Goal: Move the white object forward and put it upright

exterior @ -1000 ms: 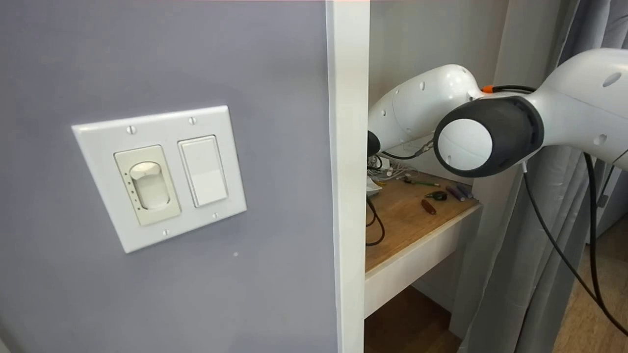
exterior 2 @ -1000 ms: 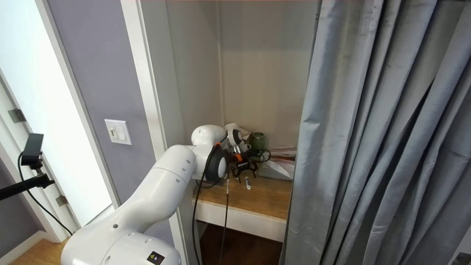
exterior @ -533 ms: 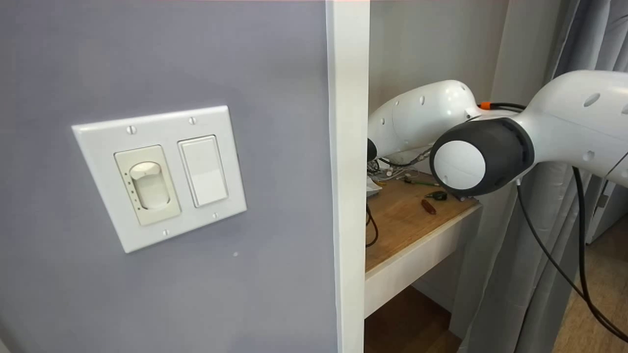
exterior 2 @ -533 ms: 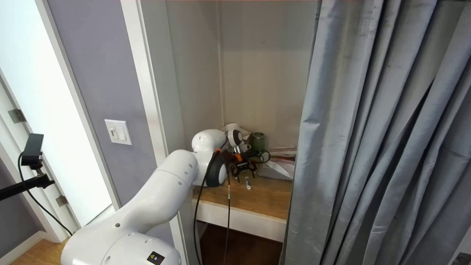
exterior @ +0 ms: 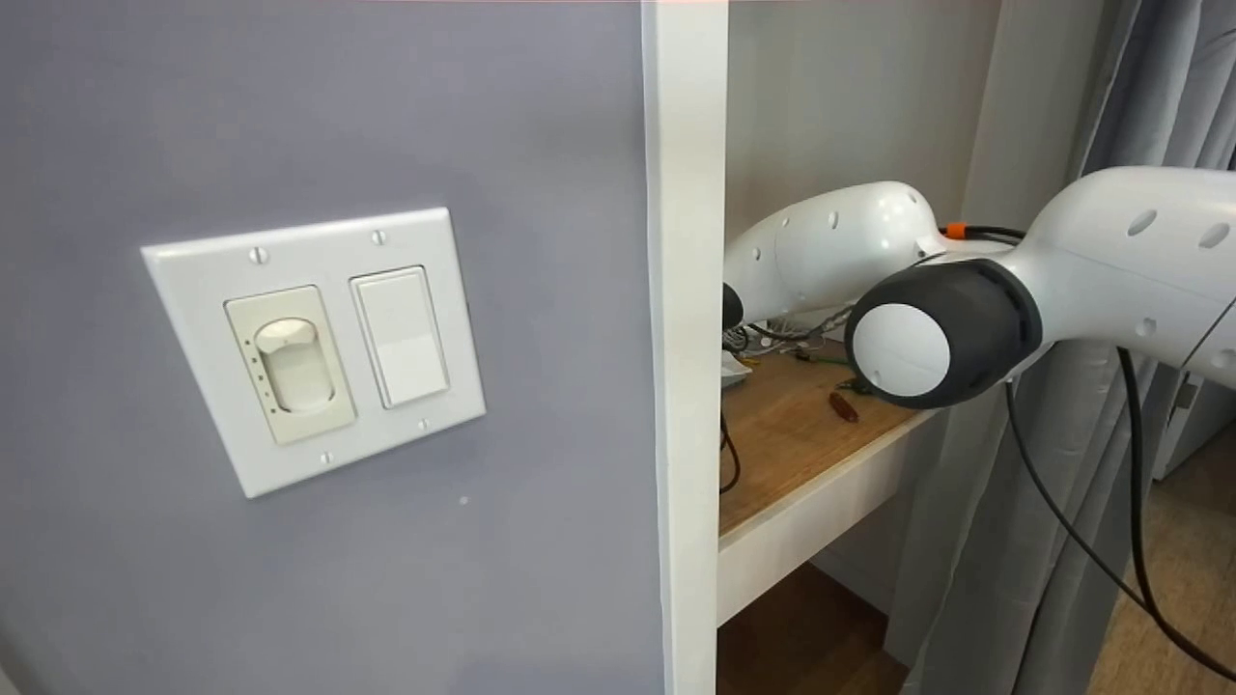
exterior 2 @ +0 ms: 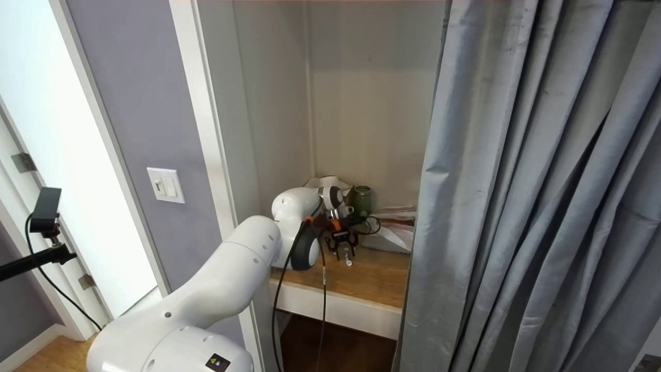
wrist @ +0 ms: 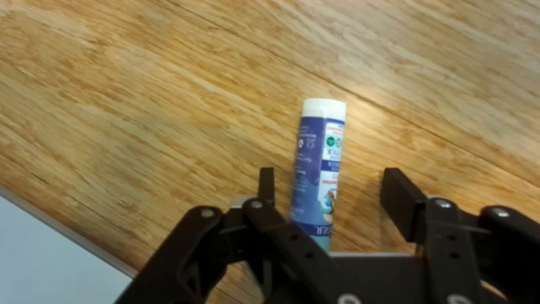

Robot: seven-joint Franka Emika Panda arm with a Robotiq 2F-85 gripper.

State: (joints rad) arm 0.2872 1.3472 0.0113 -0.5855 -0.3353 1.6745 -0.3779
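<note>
The white object appears to be a small stick-shaped tube (wrist: 316,169) with a white cap and a blue and white label. It lies on the wooden shelf top, cap pointing away from the gripper in the wrist view. In an exterior view it is a tiny whitish stick (exterior 2: 348,261). My gripper (wrist: 329,181) is open, with one finger on each side of the tube. Gaps show on both sides; the left finger is nearer. The tube's lower end is hidden behind the gripper. The gripper (exterior 2: 346,253) also shows above the shelf, but the post hides it in an exterior view.
A green jar (exterior 2: 362,200) and papers (exterior 2: 390,236) stand behind the gripper. The grey curtain (exterior 2: 480,206) borders the shelf, and a white post (exterior: 688,386) stands at its other side. A brown item (exterior: 843,405) lies near the shelf's front edge. Cables hang from the arm.
The arm has lowered, and its elbow sits lower in both exterior views. The gripper has come down to the tube. The tube has not visibly moved.
</note>
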